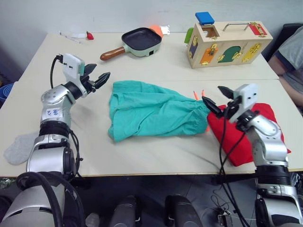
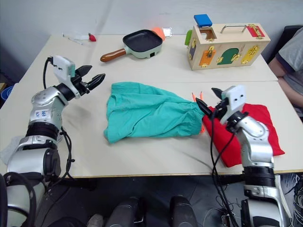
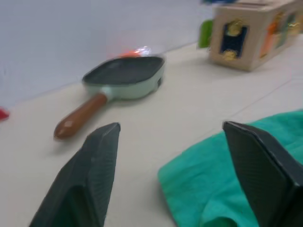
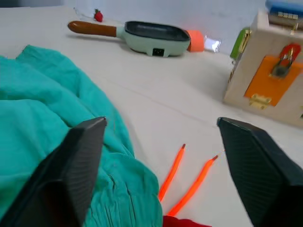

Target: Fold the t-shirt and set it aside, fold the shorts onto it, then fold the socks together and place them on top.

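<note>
While the teal shorts (image 1: 154,110) are lying spread and rumpled across the middle of the table (image 1: 142,156), the left gripper (image 1: 98,79) is hovering just off their left edge with its two black fingers standing apart and gripping nothing. In the left wrist view those fingers (image 3: 94,175) are framing a corner of the teal cloth and bare tabletop. The right gripper (image 1: 214,100) is hanging over the shorts' gathered waistband end, where the cloth is meeting the red t-shirt (image 1: 239,135); its fingers are likewise spread wide and empty. The t-shirt is lying folded into a compact block at the right front of the table, partly under the right arm, with the shorts' waistband touching or just overlapping its left edge. Two thin orange drawstring ends (image 4: 187,182) are trailing from the waistband onto the bare table, pointing toward the far side. One grey sock (image 1: 19,147) is sitting at the table's front left edge, well apart from the shorts. On the far side, a green pan with a brown handle (image 1: 137,41) and a wooden latch box (image 1: 227,45) are standing well apart from the garments. A person's arm (image 1: 291,61) is showing at the right edge.
</note>
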You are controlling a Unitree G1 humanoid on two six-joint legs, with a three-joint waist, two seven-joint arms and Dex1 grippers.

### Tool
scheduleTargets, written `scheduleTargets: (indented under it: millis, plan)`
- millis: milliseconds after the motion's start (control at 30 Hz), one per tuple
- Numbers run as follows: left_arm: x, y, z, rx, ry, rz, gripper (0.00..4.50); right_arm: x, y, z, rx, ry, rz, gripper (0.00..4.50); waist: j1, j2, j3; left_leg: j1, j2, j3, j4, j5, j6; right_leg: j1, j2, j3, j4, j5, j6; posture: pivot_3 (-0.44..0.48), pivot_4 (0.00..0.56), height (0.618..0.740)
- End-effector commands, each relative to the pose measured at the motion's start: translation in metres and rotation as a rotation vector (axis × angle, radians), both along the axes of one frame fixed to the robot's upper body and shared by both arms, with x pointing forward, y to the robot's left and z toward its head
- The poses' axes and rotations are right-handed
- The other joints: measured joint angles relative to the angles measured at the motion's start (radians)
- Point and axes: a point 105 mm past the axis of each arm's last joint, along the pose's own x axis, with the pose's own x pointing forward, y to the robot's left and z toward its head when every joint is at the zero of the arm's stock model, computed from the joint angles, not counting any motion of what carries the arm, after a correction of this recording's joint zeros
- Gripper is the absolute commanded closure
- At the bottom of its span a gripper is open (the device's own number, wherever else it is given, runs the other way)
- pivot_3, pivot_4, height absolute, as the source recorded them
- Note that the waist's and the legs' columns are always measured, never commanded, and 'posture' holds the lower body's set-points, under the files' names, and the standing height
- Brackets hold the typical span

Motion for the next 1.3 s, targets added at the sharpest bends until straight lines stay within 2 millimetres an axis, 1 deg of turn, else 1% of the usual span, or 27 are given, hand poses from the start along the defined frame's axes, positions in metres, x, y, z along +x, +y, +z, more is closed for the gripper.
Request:
scheduleTargets:
  millis: [33,100,133,167,200,267,300,367,467,600,667,700,733,767,833,867,900,967,1033,1067,1100,1167,1200,1233,1300]
  plan:
    - [-0.055,-0.033,-0.003,0.221,-0.074,-0.346,0.02,-0.049,0.035,-0.006,-0.184,-0.008,0.352,0.00,-0.006,0.000,0.000,0.000,0.000,0.000,0.000,0.000,0.000,0.000,0.000,0.000,0.000,0.000,0.000,0.000,0.150,0.740]
    - [-0.086,-0.046,-0.029,0.378,-0.028,-0.482,0.02,-0.069,0.045,-0.031,-0.324,0.073,0.464,0.00,-0.009,0.000,0.000,0.000,0.000,-0.001,-0.001,0.000,0.000,0.001,0.000,0.003,-0.001,0.000,0.000,0.000,0.150,0.740]
    - [-0.097,-0.051,-0.039,0.426,-0.010,-0.521,0.02,-0.072,0.047,-0.039,-0.370,0.078,0.474,0.00,-0.010,0.000,0.000,0.000,0.000,0.000,-0.001,0.000,0.000,0.001,0.000,0.004,-0.002,0.000,0.000,0.000,0.150,0.740]
    - [-0.105,-0.055,-0.046,0.456,0.000,-0.540,0.02,-0.073,0.049,-0.044,-0.396,0.076,0.469,0.00,-0.009,0.000,0.000,0.001,0.000,0.000,0.000,0.000,0.000,0.002,0.000,0.004,-0.002,0.000,0.000,0.000,0.150,0.740]
    - [-0.112,-0.060,-0.058,0.494,0.025,-0.552,0.02,-0.071,0.050,-0.052,-0.426,0.077,0.447,0.00,-0.008,0.000,0.000,0.001,0.001,0.000,0.001,0.000,0.000,0.003,0.000,0.004,-0.002,0.000,-0.001,0.000,0.150,0.740]
    - [-0.118,-0.066,-0.077,0.571,0.049,-0.546,0.02,-0.066,0.053,-0.066,-0.482,0.075,0.408,0.00,-0.008,0.000,0.000,0.003,0.000,0.000,0.002,0.000,0.002,0.004,-0.002,0.006,-0.005,0.002,-0.002,0.000,0.150,0.740]
    - [-0.115,-0.067,-0.085,0.611,0.051,-0.506,0.02,-0.061,0.052,-0.074,-0.515,0.081,0.372,0.00,-0.007,0.000,0.000,0.004,0.000,0.000,0.001,0.001,0.002,0.005,-0.002,0.006,-0.007,0.003,-0.004,0.000,0.150,0.740]
    - [-0.103,-0.068,-0.093,0.652,0.029,-0.405,0.02,-0.053,0.051,-0.084,-0.560,0.077,0.308,0.00,-0.002,0.000,0.000,0.007,0.000,-0.001,-0.001,0.001,-0.002,0.010,-0.002,0.005,-0.012,0.004,-0.006,0.000,0.150,0.740]
    - [-0.086,-0.065,-0.098,0.699,0.008,-0.281,0.02,-0.038,0.050,-0.089,-0.602,0.035,0.201,0.00,0.000,0.000,0.000,0.007,0.000,-0.001,-0.001,0.002,-0.002,0.010,-0.002,0.005,-0.014,0.007,-0.007,0.000,0.150,0.740]
    - [-0.069,-0.052,-0.104,0.730,0.006,-0.143,0.02,-0.026,0.048,-0.090,-0.643,-0.005,0.123,0.00,-0.003,0.000,0.000,0.007,0.001,-0.001,-0.001,0.002,-0.001,0.008,-0.002,0.005,-0.011,0.010,-0.004,0.000,0.150,0.740]
    - [-0.064,-0.046,-0.108,0.743,0.012,-0.105,0.00,-0.022,0.049,-0.089,-0.642,-0.010,0.111,0.40,-0.004,0.000,0.000,0.007,0.002,-0.001,-0.002,0.003,0.000,0.008,-0.001,0.003,-0.011,0.010,-0.004,0.000,0.150,0.740]
    - [-0.062,-0.045,-0.108,0.720,0.027,-0.097,0.00,-0.021,0.050,-0.089,-0.638,-0.013,0.108,0.62,-0.005,0.000,0.000,0.007,0.002,-0.001,-0.002,0.003,0.000,0.008,-0.001,0.003,-0.012,0.010,-0.004,0.000,0.150,0.740]
    - [-0.062,-0.044,-0.109,0.683,0.050,-0.092,0.41,-0.019,0.051,-0.088,-0.634,-0.011,0.110,0.95,-0.005,0.000,0.000,0.007,0.002,-0.001,-0.002,0.003,0.000,0.008,-0.001,0.003,-0.012,0.010,-0.004,0.000,0.150,0.740]
    - [-0.062,-0.043,-0.109,0.670,0.059,-0.088,0.62,-0.018,0.051,-0.088,-0.633,-0.013,0.111,1.29,-0.006,0.000,0.000,0.007,0.002,-0.001,-0.002,0.003,0.000,0.008,-0.001,0.003,-0.012,0.010,-0.004,0.000,0.150,0.740]
    - [-0.064,-0.041,-0.112,0.661,0.078,-0.103,1.30,-0.018,0.053,-0.085,-0.617,-0.016,0.125,2.11,-0.007,0.000,0.000,0.007,0.002,-0.001,-0.002,0.003,0.000,0.008,-0.001,0.003,-0.012,0.010,-0.004,0.000,0.150,0.740]
    - [-0.066,-0.040,-0.113,0.648,0.088,-0.108,1.50,-0.018,0.054,-0.083,-0.598,-0.017,0.134,2.34,-0.008,0.000,0.000,0.007,0.002,-0.001,-0.002,0.003,0.001,0.008,-0.001,0.003,-0.012,0.010,-0.004,0.000,0.150,0.740]
    - [-0.069,-0.041,-0.114,0.627,0.106,-0.129,1.88,-0.020,0.056,-0.080,-0.560,-0.012,0.157,2.78,-0.008,0.000,0.000,0.007,0.002,-0.001,-0.002,0.003,0.001,0.008,-0.001,0.003,-0.012,0.010,-0.004,0.000,0.150,0.740]
    - [-0.078,-0.043,-0.115,0.587,0.130,-0.179,2.55,-0.025,0.056,-0.077,-0.507,0.009,0.188,3.50,-0.010,0.000,0.000,0.007,0.003,-0.001,-0.002,0.003,0.000,0.008,-0.001,0.003,-0.012,0.010,-0.004,0.000,0.150,0.740]
    - [-0.097,-0.047,-0.120,0.567,0.168,-0.284,3.19,-0.035,0.054,-0.075,-0.456,0.038,0.244,4.19,-0.010,0.000,0.000,0.007,0.004,-0.001,-0.002,0.003,0.000,0.008,0.000,0.003,-0.012,0.010,-0.004,0.000,0.150,0.740]
    - [-0.105,-0.046,-0.123,0.570,0.187,-0.320,3.53,-0.040,0.049,-0.076,-0.460,0.044,0.255,4.50,-0.009,0.000,0.000,0.007,0.004,-0.001,-0.002,0.002,0.000,0.008,0.000,0.003,-0.012,0.010,-0.004,0.000,0.150,0.740]
    - [-0.115,-0.045,-0.126,0.572,0.208,-0.358,3.86,-0.046,0.044,-0.077,-0.456,0.062,0.271,4.50,-0.008,0.001,0.000,0.007,0.004,-0.002,-0.002,0.002,0.000,0.008,0.000,0.003,-0.013,0.010,-0.004,0.000,0.150,0.740]
    - [-0.126,-0.042,-0.128,0.581,0.225,-0.380,4.48,-0.056,0.036,-0.081,-0.452,0.096,0.297,4.50,-0.008,0.001,0.000,0.007,0.004,-0.002,-0.003,0.002,0.000,0.009,0.000,0.002,-0.015,0.009,-0.004,0.000,0.150,0.740]
    - [-0.132,-0.040,-0.129,0.575,0.236,-0.391,4.48,-0.062,0.031,-0.084,-0.456,0.116,0.311,4.50,-0.007,0.001,0.000,0.007,0.004,-0.002,-0.003,0.001,0.001,0.010,-0.001,0.002,-0.016,0.009,-0.004,0.000,0.150,0.740]
    - [-0.137,-0.039,-0.129,0.571,0.238,-0.396,4.48,-0.072,0.028,-0.087,-0.457,0.150,0.349,4.50,-0.006,0.001,0.000,0.007,0.004,-0.002,-0.003,0.001,0.002,0.011,-0.001,0.002,-0.018,0.009,-0.004,0.000,0.150,0.740]
    - [-0.150,-0.041,-0.127,0.540,0.248,-0.411,4.48,-0.084,0.019,-0.091,-0.479,0.186,0.366,4.50,-0.006,0.001,0.000,0.007,0.004,-0.002,-0.003,-0.001,0.003,0.013,-0.001,0.002,-0.021,0.010,-0.004,0.000,0.150,0.740]
